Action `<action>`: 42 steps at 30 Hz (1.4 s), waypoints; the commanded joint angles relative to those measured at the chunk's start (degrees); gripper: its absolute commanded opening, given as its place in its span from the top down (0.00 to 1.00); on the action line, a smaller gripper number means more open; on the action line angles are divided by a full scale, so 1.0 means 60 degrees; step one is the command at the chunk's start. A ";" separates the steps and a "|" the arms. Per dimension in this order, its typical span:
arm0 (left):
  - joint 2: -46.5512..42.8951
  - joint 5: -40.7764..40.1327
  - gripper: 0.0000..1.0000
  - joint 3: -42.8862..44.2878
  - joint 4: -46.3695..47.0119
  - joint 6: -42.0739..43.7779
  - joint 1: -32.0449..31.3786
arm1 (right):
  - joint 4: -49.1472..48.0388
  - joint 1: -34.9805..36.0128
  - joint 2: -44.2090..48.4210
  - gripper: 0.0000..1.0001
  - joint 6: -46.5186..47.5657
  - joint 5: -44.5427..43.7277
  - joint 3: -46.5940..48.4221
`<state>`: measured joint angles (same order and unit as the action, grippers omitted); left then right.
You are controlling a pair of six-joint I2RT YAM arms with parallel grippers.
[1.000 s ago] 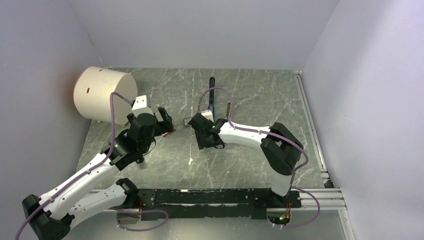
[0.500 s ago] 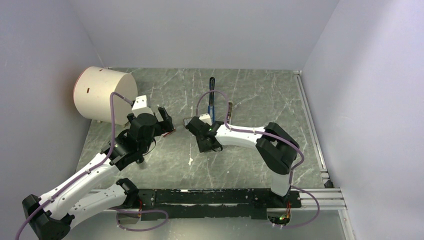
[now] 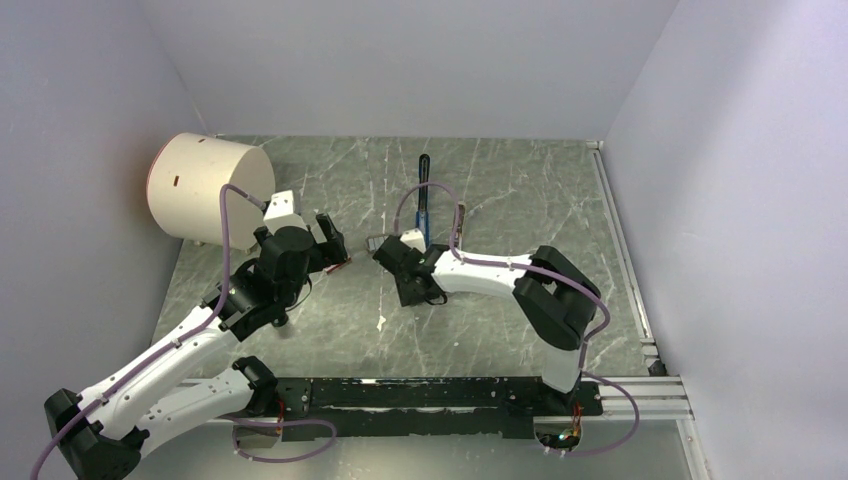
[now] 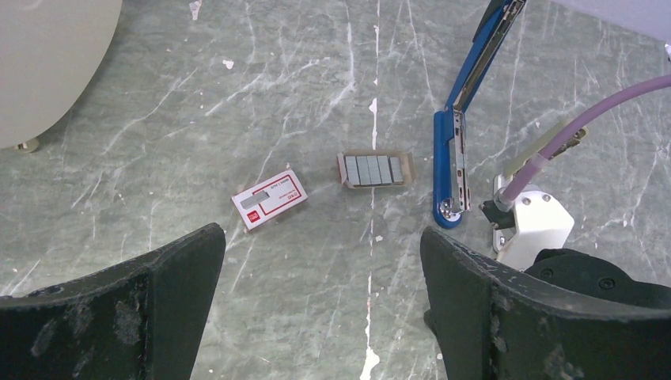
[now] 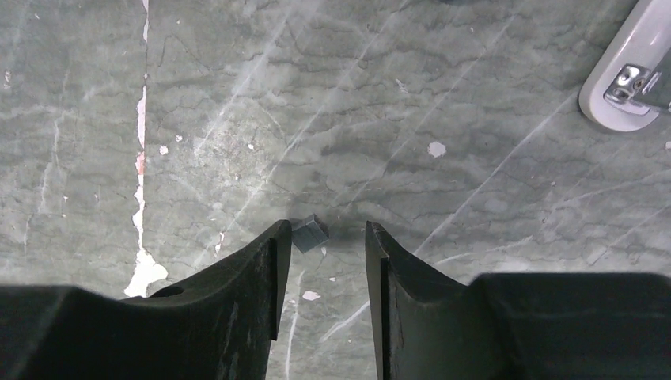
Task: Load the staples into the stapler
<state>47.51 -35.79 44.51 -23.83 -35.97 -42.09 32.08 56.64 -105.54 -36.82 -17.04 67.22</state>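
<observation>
Hovering low over the table (image 5: 475, 158), the right gripper (image 5: 326, 231) has its jaws about half apart, straddling a small grey clump of staples (image 5: 310, 233). The clump lies against the finger on the left of the wrist view, with a clear gap to the other, so as far as I can tell nothing is gripped yet. The left gripper (image 4: 320, 237) hangs spread wide and empty above the staple box (image 4: 269, 199) and the open tray of staples (image 4: 375, 169). The stapler (image 4: 453, 162) lies flat on the table just beside that tray, swung open with its metal channel facing up.

The main risk, I judge, is the pinch itself. The clump is tiny and sits skewed at the very fingertips (not squarely between the pads), so a closing squeeze could flick it away, twist it, or break it into loose staples. A crooked hold would then make it hard to seat in the narrow channel. A nudge there could also shift the stapler, which nothing is holding down.
</observation>
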 commanded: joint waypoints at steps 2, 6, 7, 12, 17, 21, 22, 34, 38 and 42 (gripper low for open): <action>-0.0073 0.0062 0.02 0.0022 0.0135 -0.0024 0.0068 | 0.0705 0.0058 0.0301 0.58 -0.0225 -0.0258 -0.0466; -0.0082 0.0058 0.02 0.0023 0.0128 -0.0029 0.0061 | 0.0789 0.0052 0.0565 0.58 -0.0302 -0.0324 -0.0656; -0.0085 0.0061 0.02 0.0015 0.0134 -0.0030 0.0057 | 0.0813 0.0052 0.0624 0.58 -0.0295 -0.0319 -0.0701; -0.0055 0.0097 0.02 0.0021 0.0157 -0.0038 0.0057 | 0.0886 0.0051 0.0761 0.52 -0.0324 -0.0204 -0.0798; -0.0045 0.0119 0.02 0.0025 0.0160 -0.0028 0.0058 | 0.0629 0.0044 0.0778 0.46 -0.0373 -0.0028 -0.0781; -0.0040 0.0083 0.02 0.0046 0.0150 -0.0009 0.0071 | 0.0474 0.0047 0.0693 0.42 -0.0474 -0.0143 -0.0472; -0.0037 0.0077 0.02 0.0051 0.0138 0.0000 0.0062 | 0.0435 0.0049 0.0698 0.41 -0.0509 -0.0192 -0.0410; 0.0007 0.0075 0.02 0.0081 0.0164 0.0007 0.0062 | 0.0557 0.0003 0.0383 0.49 -0.0837 -0.0521 -0.0023; 0.0008 0.0089 0.02 0.0081 0.0178 0.0022 0.0067 | 0.0561 0.0003 0.0260 0.51 -0.0918 -0.0534 -0.0070; 0.0026 0.0091 0.02 0.0067 0.0179 0.0011 0.0064 | 0.0568 0.0006 0.0146 0.51 -0.0889 -0.0466 -0.0105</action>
<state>47.53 -35.75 44.51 -23.83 -35.97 -42.09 35.05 56.64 -103.63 -40.99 -18.59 65.91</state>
